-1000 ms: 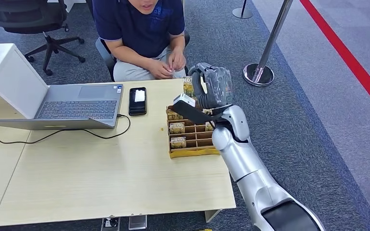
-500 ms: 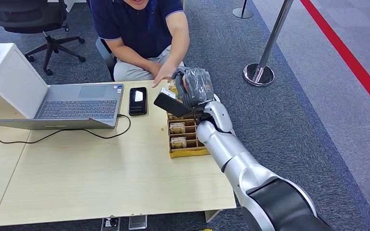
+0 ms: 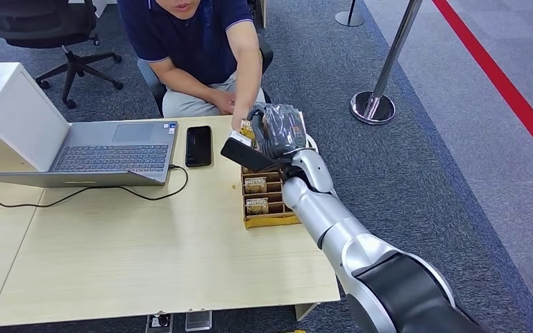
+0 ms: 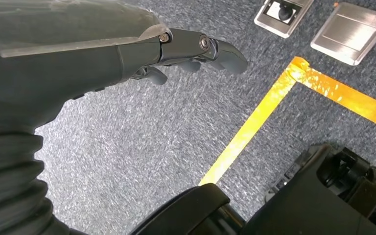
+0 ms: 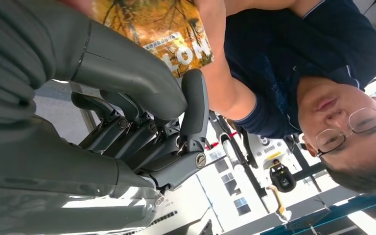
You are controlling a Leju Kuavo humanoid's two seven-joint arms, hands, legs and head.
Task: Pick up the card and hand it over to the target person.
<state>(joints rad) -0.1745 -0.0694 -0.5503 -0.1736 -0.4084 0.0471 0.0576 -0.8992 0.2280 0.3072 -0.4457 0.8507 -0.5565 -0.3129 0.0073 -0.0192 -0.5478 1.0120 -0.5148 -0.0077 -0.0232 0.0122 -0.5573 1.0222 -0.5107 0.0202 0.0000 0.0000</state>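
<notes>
Near the table's (image 3: 146, 263) far edge, the person's hand (image 3: 239, 123) reaches to the card (image 5: 166, 34), which the right hand (image 3: 281, 130) pinches above the divided box (image 3: 271, 220). The card looks thin, light, stiff and glossy, likely slippery, so its free edge suits the person's grip. The left hand (image 4: 196, 49) hangs empty, fingers loosely extended.

Your left hand (image 4: 127, 54) hangs over grey carpet (image 4: 142, 137), its dark fingers (image 4: 215, 46) extended and a little apart, holding nothing. You can see a strip of yellow tape (image 4: 274, 98) on the carpet bending at a corner beyond the fingertips. Past that corner, two metal floor boxes (image 4: 318, 22) sit side by side in the carpet.
</notes>
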